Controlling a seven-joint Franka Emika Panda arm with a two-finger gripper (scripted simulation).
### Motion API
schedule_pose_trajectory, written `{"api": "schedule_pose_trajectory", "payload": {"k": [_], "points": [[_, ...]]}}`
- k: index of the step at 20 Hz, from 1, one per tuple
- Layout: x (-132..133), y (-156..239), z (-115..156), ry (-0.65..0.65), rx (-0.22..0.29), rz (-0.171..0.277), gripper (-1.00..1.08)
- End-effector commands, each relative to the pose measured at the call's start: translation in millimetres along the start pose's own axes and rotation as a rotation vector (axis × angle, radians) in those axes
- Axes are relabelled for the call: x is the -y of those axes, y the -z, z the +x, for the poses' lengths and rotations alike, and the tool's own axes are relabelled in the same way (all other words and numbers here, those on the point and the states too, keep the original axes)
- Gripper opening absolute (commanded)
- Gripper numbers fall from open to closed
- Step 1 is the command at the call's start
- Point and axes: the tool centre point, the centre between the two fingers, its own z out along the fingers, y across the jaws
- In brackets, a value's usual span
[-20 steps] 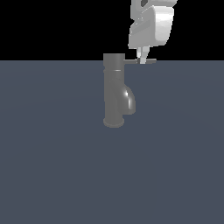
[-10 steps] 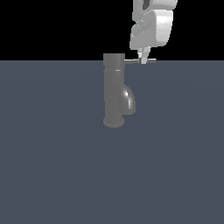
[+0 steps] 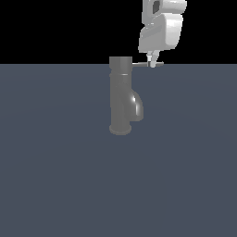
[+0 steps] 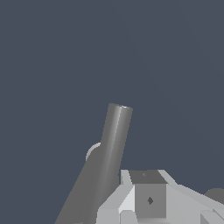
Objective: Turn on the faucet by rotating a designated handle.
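The dark-grey faucet (image 3: 120, 95) stands upright on its flared base, and its short curved spout (image 3: 137, 107) points to the exterior view's right. The handle (image 3: 142, 64), a thin grey rod, sticks out level from the top cap toward the exterior view's right. My white gripper (image 3: 152, 63) hangs straight above it. Its fingers look pressed together into one narrow tip, which rests against the rod near its outer end. In the wrist view the handle (image 4: 114, 140) is a thick grey bar running out from beside a fingertip (image 4: 148, 194). Nothing is held.
A flat blue-grey floor (image 3: 60, 176) stretches all around the faucet, with a black background above it. No other objects show in either view.
The handle's outer end has shifted very slightly left, toward the faucet, in the exterior view. The gripper tip has stayed against it and shifted slightly to the right.
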Motion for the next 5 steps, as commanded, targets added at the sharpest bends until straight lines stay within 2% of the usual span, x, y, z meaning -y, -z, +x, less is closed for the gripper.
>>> {"api": "schedule_pose_trajectory", "payload": {"k": [1,5], "points": [[-1.8,-0.1,23.8,-0.032,-0.007,0.001,-1.00],[2.8,0.0,29.6,-0.034,-0.008,0.001,-1.00]]}}
